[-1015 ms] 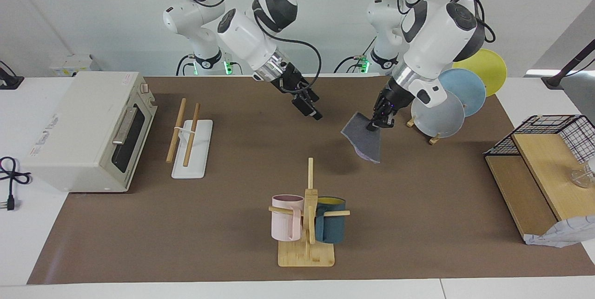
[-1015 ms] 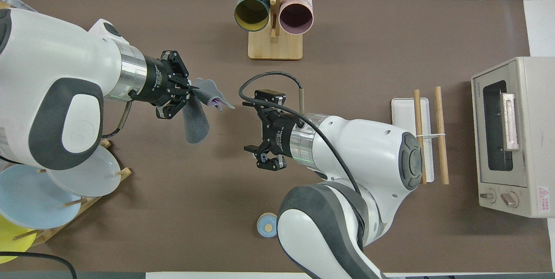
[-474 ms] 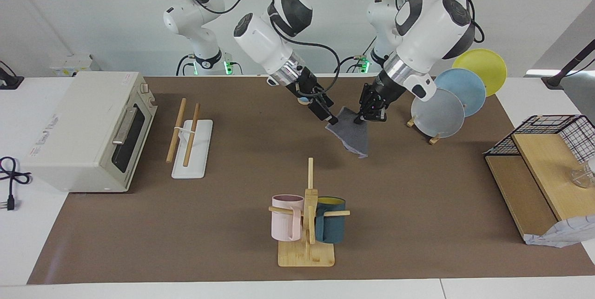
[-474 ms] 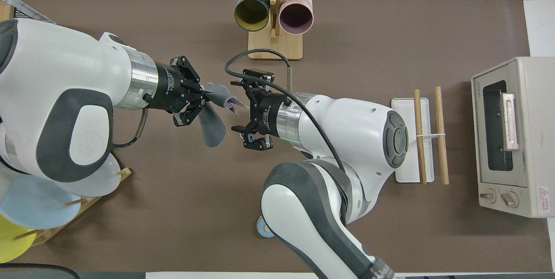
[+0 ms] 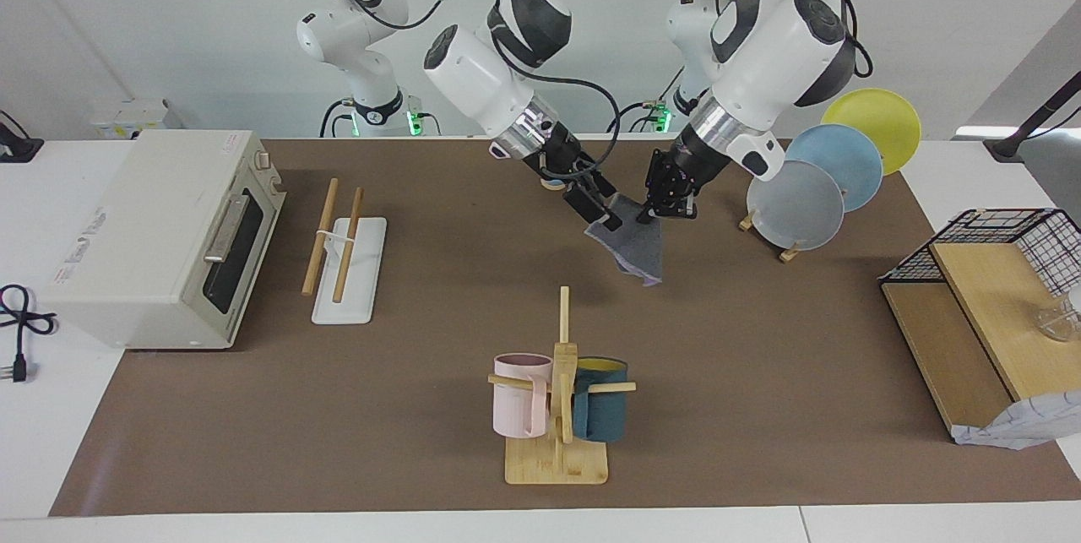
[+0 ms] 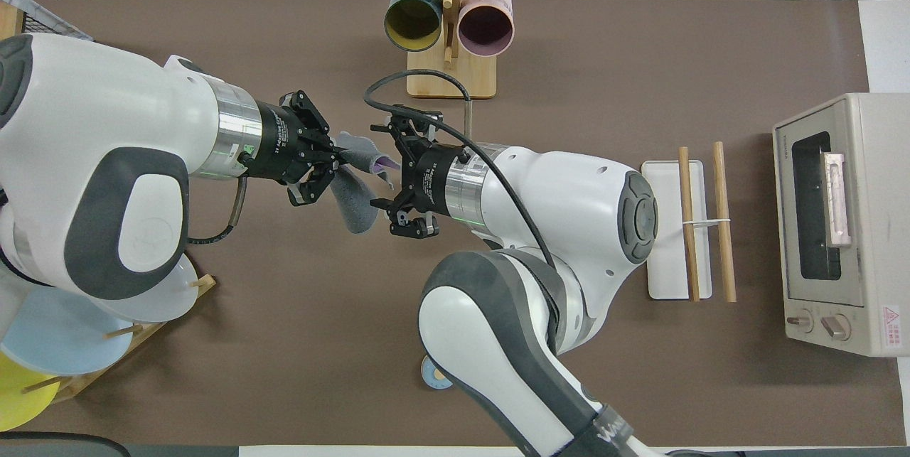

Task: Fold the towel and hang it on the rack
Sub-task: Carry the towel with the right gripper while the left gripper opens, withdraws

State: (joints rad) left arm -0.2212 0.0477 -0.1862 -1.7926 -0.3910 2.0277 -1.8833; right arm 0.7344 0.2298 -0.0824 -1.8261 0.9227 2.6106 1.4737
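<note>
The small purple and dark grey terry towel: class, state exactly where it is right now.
The small purple and dark grey terry towel hangs in the air over the brown mat's middle, pinched by the shut left gripper, with the open right gripper at its other top corner.

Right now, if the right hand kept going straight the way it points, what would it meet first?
Most likely the small grey and purple terry towel hanging from the shut left hand. The open right hand points at its free upper corner, very close, though contact cannot be told.

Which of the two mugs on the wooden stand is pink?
The pink mug hangs on the stand's side toward the right arm's end of the table. The other mug is dark teal outside and yellow inside.
</note>
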